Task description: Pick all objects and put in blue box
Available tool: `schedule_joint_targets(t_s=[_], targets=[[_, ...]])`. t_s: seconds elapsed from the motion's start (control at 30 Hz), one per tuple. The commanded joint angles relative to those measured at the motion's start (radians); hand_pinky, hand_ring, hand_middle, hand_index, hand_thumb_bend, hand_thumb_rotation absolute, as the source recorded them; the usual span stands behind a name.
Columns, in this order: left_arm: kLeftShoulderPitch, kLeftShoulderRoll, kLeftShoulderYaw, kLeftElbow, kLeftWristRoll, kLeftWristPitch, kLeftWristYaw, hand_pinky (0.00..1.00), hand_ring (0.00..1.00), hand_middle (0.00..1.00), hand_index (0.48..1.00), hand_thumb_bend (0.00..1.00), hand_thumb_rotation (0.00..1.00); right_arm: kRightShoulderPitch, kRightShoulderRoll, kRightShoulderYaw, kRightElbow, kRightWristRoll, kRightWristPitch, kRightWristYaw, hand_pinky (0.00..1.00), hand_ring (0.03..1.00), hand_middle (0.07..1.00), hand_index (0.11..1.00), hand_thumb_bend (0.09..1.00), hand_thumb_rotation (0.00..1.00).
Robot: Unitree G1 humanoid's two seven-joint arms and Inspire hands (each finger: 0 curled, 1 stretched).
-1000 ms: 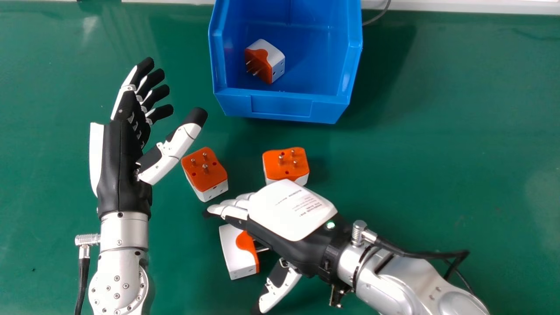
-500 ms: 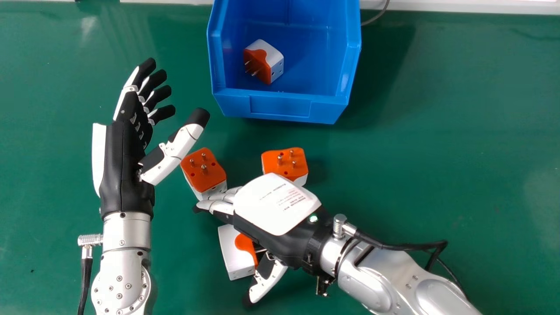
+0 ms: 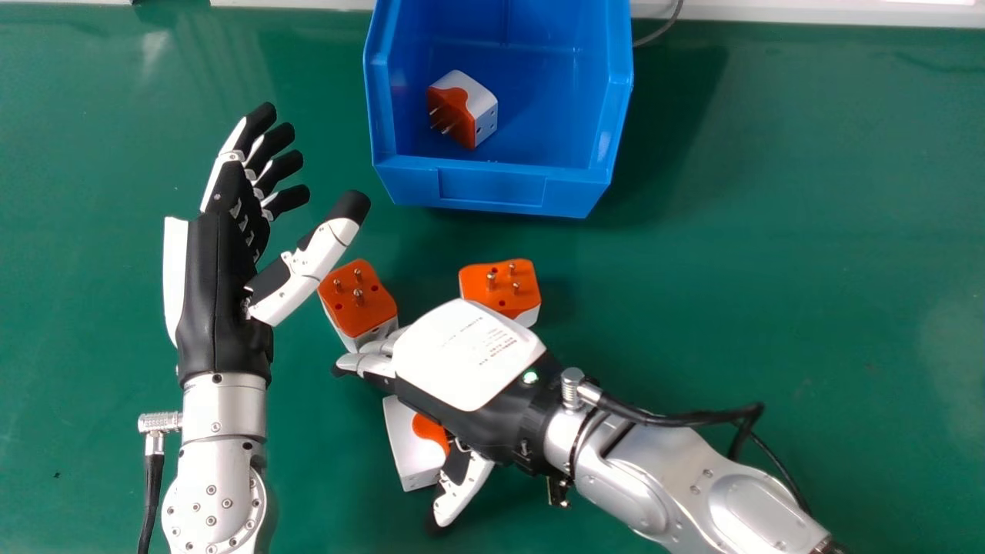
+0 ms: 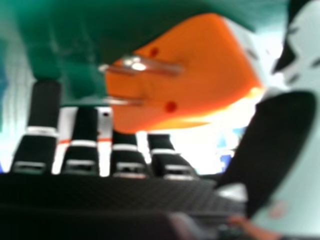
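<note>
In the head view my right hand (image 3: 469, 358) is over the near orange-and-white plug adapter (image 3: 414, 454), its straight fingers beyond it and its thumb at its near right side. The right hand view has that adapter's orange pin face (image 4: 200, 70) between the straight fingers and thumb of my right hand (image 4: 270, 145). My left hand (image 3: 219, 269) is open, its thumb beside a second adapter (image 3: 360, 300). A third adapter (image 3: 502, 286) lies pins up just beyond my right hand. The blue box (image 3: 492, 187) holds another adapter (image 3: 464, 108), tilted with its pins sideways.
The green table (image 3: 769, 254) extends to the right of the box and along the left side. A dark cable (image 3: 662, 32) runs behind the box's right side. Another cable (image 3: 692, 417) loops above my right forearm.
My right hand has moved left and slightly away from the near edge, its thumb coming up against the near adapter. My left hand has stayed in place.
</note>
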Motion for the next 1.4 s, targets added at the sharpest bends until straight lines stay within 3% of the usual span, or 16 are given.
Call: schedule_joint_targets(t_s=[0.0, 0.07, 0.3, 0.4, 0.43, 0.53, 0.6, 0.63, 0.67, 0.73, 0.77, 0.93, 1.0, 1.13, 1.2, 1.37], targets=[[-0.008, -0.002, -0.002, -0.011, 0.001, -0.011, 0.003, 0.78, 0.83, 0.87, 0.875, 0.75, 0.35, 0.010, -0.014, 0.020, 0.008, -0.017, 0.006, 0.022, 0.66, 0.835, 0.863, 0.861, 0.701, 0.30], [-0.009, -0.001, -0.002, -0.009, 0.008, -0.012, 0.009, 0.77, 0.83, 0.87, 0.875, 0.75, 0.35, 0.013, -0.019, 0.021, 0.003, -0.015, 0.004, 0.020, 0.65, 0.832, 0.862, 0.859, 0.696, 0.30], [-0.009, -0.001, -0.003, -0.013, 0.007, -0.010, 0.007, 0.77, 0.83, 0.86, 0.872, 0.75, 0.35, 0.013, -0.027, 0.030, -0.009, -0.024, 0.016, 0.032, 0.63, 0.806, 0.848, 0.841, 0.687, 0.29], [-0.012, 0.001, -0.002, -0.008, 0.016, -0.010, 0.015, 0.77, 0.83, 0.86, 0.872, 0.75, 0.35, 0.000, -0.024, 0.036, 0.004, -0.025, 0.020, 0.048, 0.61, 0.788, 0.838, 0.830, 0.683, 0.29], [-0.012, 0.000, -0.002, -0.009, 0.014, -0.007, 0.013, 0.77, 0.83, 0.86, 0.871, 0.75, 0.35, -0.002, -0.024, 0.037, 0.006, -0.027, 0.021, 0.047, 0.58, 0.743, 0.809, 0.800, 0.662, 0.24], [-0.012, -0.001, -0.004, -0.009, 0.006, -0.003, 0.007, 0.77, 0.83, 0.86, 0.871, 0.75, 0.35, -0.002, -0.022, 0.033, 0.016, -0.019, 0.015, 0.019, 0.58, 0.743, 0.809, 0.800, 0.662, 0.24], [-0.013, -0.001, -0.004, -0.008, 0.011, -0.004, 0.012, 0.77, 0.83, 0.86, 0.871, 0.75, 0.35, 0.006, -0.017, 0.025, 0.018, -0.012, 0.018, -0.008, 0.58, 0.743, 0.809, 0.800, 0.662, 0.24], [-0.014, -0.001, -0.005, -0.006, 0.014, -0.004, 0.014, 0.77, 0.83, 0.86, 0.869, 0.75, 0.35, 0.008, -0.016, 0.022, 0.018, -0.010, 0.020, -0.017, 0.55, 0.696, 0.774, 0.740, 0.630, 0.21], [-0.014, 0.000, -0.005, -0.005, 0.015, -0.005, 0.015, 0.77, 0.83, 0.86, 0.869, 0.75, 0.35, 0.012, -0.015, 0.021, 0.018, -0.012, 0.023, -0.032, 0.55, 0.696, 0.774, 0.740, 0.630, 0.21], [-0.015, -0.002, -0.005, -0.004, 0.007, -0.007, 0.012, 0.77, 0.83, 0.86, 0.869, 0.75, 0.35, 0.022, -0.012, 0.015, 0.019, -0.012, 0.022, -0.073, 0.55, 0.696, 0.774, 0.740, 0.630, 0.21], [-0.015, -0.003, -0.005, -0.004, 0.003, -0.007, 0.009, 0.77, 0.83, 0.86, 0.869, 0.75, 0.35, 0.026, -0.010, 0.012, 0.021, -0.011, 0.022, -0.091, 0.49, 0.631, 0.703, 0.692, 0.609, 0.17], [-0.020, -0.002, -0.005, 0.008, 0.008, -0.015, 0.013, 0.77, 0.83, 0.86, 0.869, 0.75, 0.35, 0.040, -0.003, 0.004, 0.019, -0.003, 0.024, -0.138, 0.49, 0.631, 0.703, 0.692, 0.609, 0.17], [-0.020, -0.001, -0.005, 0.008, 0.010, -0.012, 0.015, 0.77, 0.83, 0.86, 0.870, 0.75, 0.35, 0.043, 0.000, 0.002, 0.019, -0.002, 0.024, -0.154, 0.45, 0.584, 0.657, 0.656, 0.591, 0.14], [-0.023, 0.000, -0.004, 0.012, 0.001, -0.011, 0.007, 0.77, 0.83, 0.86, 0.870, 0.75, 0.35, 0.043, 0.006, -0.002, 0.023, 0.005, 0.020, -0.168, 0.41, 0.548, 0.619, 0.628, 0.576, 0.11], [-0.023, 0.001, -0.005, 0.012, 0.004, -0.011, 0.007, 0.77, 0.83, 0.86, 0.870, 0.75, 0.35, 0.041, 0.008, -0.004, 0.025, 0.009, 0.016, -0.171, 0.41, 0.548, 0.619, 0.628, 0.576, 0.11], [-0.028, 0.002, -0.003, 0.022, 0.011, -0.018, 0.015, 0.77, 0.83, 0.86, 0.871, 0.75, 0.35, 0.036, 0.011, -0.003, 0.025, 0.002, 0.020, -0.179, 0.38, 0.519, 0.589, 0.606, 0.564, 0.09]])
